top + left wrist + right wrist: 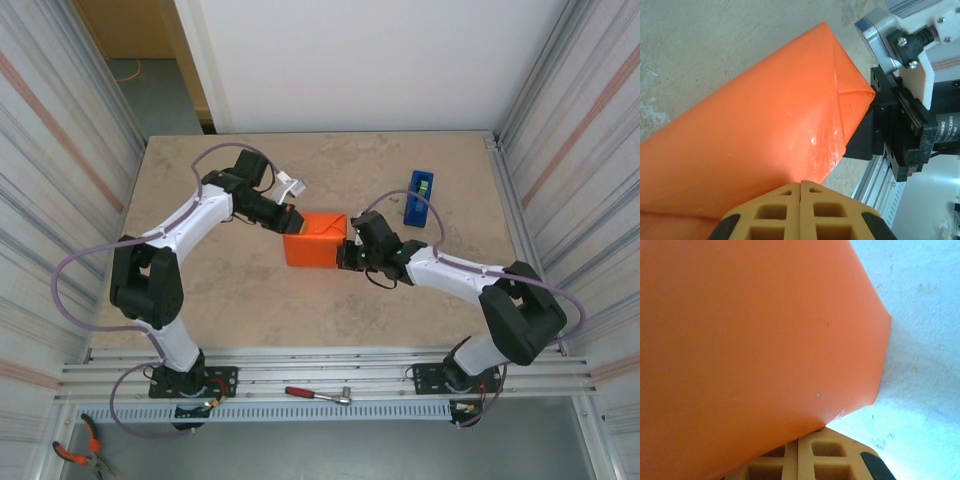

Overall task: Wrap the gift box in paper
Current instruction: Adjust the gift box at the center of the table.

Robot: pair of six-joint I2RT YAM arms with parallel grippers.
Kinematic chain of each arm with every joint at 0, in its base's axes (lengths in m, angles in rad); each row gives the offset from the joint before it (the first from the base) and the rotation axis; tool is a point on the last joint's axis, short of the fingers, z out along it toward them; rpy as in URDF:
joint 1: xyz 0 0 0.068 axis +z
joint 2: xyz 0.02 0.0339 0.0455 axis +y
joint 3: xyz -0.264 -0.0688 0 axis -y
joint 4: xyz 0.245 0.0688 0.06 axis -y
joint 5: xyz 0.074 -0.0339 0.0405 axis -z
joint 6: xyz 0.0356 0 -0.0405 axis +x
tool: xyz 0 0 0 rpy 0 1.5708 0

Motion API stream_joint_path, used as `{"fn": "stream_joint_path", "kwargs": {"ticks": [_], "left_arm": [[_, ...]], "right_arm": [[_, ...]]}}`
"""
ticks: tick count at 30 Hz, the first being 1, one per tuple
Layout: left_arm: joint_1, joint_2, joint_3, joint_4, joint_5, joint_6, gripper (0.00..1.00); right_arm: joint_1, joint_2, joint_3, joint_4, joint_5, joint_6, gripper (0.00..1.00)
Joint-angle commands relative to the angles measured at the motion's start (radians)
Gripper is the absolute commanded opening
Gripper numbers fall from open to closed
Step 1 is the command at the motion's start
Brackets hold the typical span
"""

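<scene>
My left claw (291, 219) is closed, its two yellow fingers (775, 210) pressed flat together. Their tips sit against the upper left side of the orange paper (315, 240). In my left wrist view the paper (765, 125) runs right up to the tips, but I cannot tell if any of it is caught between them.

My right claw (346, 256) is closed too, and it meets the same package from the lower right. In my right wrist view the paper (740, 340) laps over the tips of the fingers (825, 460).

The paper is folded into a box-shaped package with creased corners. It rests near the middle of the tabletop (230, 300), between my two claws. The gift box is hidden under the paper.

A blue tape dispenser (420, 197) stands well apart, toward the far right of the tabletop.
</scene>
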Motion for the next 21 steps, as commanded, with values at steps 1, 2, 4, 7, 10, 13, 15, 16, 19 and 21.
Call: {"fn": "stream_joint_path", "kwargs": {"ticks": [1, 2, 4, 7, 10, 13, 15, 16, 19, 21], "left_arm": [[-0.007, 0.009, -0.049, -0.019, -0.068, -0.019, 0.0], [-0.007, 0.008, -0.05, -0.015, -0.069, -0.024, 0.0], [-0.01, 0.007, -0.055, -0.001, -0.075, -0.036, 0.0], [-0.016, 0.004, -0.064, 0.025, -0.088, -0.056, 0.0], [-0.023, 0.004, -0.077, 0.056, -0.106, -0.079, 0.0], [-0.026, 0.003, -0.089, 0.083, -0.122, -0.099, 0.0], [-0.026, 0.001, -0.095, 0.095, -0.132, -0.108, 0.0], [-0.026, 0.0, -0.096, 0.097, -0.136, -0.109, 0.0], [-0.026, -0.004, -0.101, 0.104, -0.143, -0.113, 0.0], [-0.026, -0.003, -0.099, 0.105, -0.143, -0.114, 0.0]], "right_arm": [[-0.028, 0.035, 0.05, 0.011, -0.01, -0.027, 0.0], [-0.033, 0.043, 0.061, 0.012, -0.015, -0.029, 0.0], [-0.049, 0.066, 0.082, 0.013, -0.027, -0.033, 0.0], [-0.073, 0.103, 0.113, 0.015, -0.046, -0.035, 0.0], [-0.095, 0.142, 0.151, 0.018, -0.073, -0.035, 0.0], [-0.103, 0.161, 0.18, 0.01, -0.094, -0.038, 0.0], [-0.104, 0.154, 0.18, 0.001, -0.102, -0.041, 0.0], [-0.104, 0.145, 0.175, -0.006, -0.106, -0.042, 0.0], [-0.109, 0.087, 0.139, -0.017, -0.114, -0.041, 0.0], [-0.119, 0.034, 0.116, -0.036, -0.118, -0.042, 0.0]]}}
